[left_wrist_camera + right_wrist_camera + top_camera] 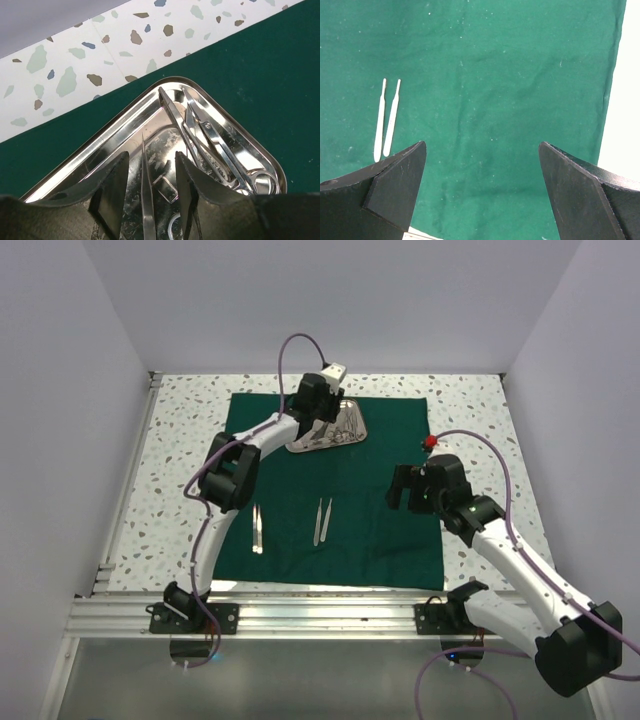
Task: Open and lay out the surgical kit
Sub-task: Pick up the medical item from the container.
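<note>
The dark green cloth (370, 455) lies spread flat on the table. The steel tray (350, 426) stands at its far middle. My left gripper (318, 412) reaches into the tray (120, 125). In the left wrist view it (150, 192) is open, its fingers on either side of a thin tweezers (146, 200) without touching it. Scissor-like instruments (215, 145) lie in the tray's right part. Four slim instruments lie on the cloth's near part. My right gripper (404, 487) is open and empty above the cloth (485, 75), right of two slim instruments.
The speckled table (480, 430) borders the cloth on all sides and shows in the left wrist view (75, 60). An aluminium rail (320, 615) runs along the near edge. White walls (60, 390) stand left, right and behind. A red knob (431, 443) sits by the right arm's cable.
</note>
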Controlling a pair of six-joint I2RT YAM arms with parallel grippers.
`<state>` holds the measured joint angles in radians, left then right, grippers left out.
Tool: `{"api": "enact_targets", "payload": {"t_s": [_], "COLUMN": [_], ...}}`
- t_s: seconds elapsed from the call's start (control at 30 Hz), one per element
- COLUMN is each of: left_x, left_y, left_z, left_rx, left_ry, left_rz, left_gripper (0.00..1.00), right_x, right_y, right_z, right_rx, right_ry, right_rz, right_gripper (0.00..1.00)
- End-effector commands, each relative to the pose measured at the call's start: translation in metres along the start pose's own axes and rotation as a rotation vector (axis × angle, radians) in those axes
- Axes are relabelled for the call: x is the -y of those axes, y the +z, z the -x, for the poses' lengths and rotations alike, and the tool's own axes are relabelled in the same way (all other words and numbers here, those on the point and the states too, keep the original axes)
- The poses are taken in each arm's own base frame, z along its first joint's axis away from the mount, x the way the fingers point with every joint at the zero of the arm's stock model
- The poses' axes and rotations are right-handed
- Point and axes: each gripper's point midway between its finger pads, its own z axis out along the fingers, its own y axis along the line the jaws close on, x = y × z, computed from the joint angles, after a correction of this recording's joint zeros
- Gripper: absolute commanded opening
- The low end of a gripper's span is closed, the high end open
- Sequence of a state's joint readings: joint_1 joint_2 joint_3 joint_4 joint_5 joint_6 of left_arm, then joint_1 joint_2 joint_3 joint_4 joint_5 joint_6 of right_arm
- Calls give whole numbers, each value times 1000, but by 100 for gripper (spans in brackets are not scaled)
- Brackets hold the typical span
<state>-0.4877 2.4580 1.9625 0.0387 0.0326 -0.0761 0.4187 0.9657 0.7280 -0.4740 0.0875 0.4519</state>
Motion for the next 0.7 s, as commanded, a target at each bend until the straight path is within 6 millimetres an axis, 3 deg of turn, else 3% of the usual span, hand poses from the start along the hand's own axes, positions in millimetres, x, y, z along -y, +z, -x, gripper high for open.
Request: {"api": "enact_targets", "payload": {"t_s": [0.0, 0.13, 0.3, 0.5, 0.6, 0.63, 0.67], "left_x": [2, -12, -14, -14, -17, -19, -21], "left_y": [-1, -2, 3, 5, 3, 2, 1], "left_z": [9, -8, -34, -45, -43, -40, -38], "left_rx": [4, -55, -122, -154, -153, -148, -146], "left_ry": [36, 36, 41, 39, 40, 41, 38], "left_rz": [-20, 61, 64, 65, 82, 94, 105], "left_gripper": [45, 42, 42, 36, 17, 0, 0], "right_x": [-2, -3, -3, -2, -1, -1, -1], "right_y": [2, 2, 2, 2, 1, 1, 1], "right_z": [11, 12, 12, 12, 13, 12, 12], "right_rx": [37, 38, 38, 40, 44, 43, 45], "right_ry": [6, 5, 5, 5, 7, 6, 7], "right_rz": [0, 2, 2, -6, -7, -6, -6], "right_gripper": [98, 98, 98, 98, 99, 99, 99]}}
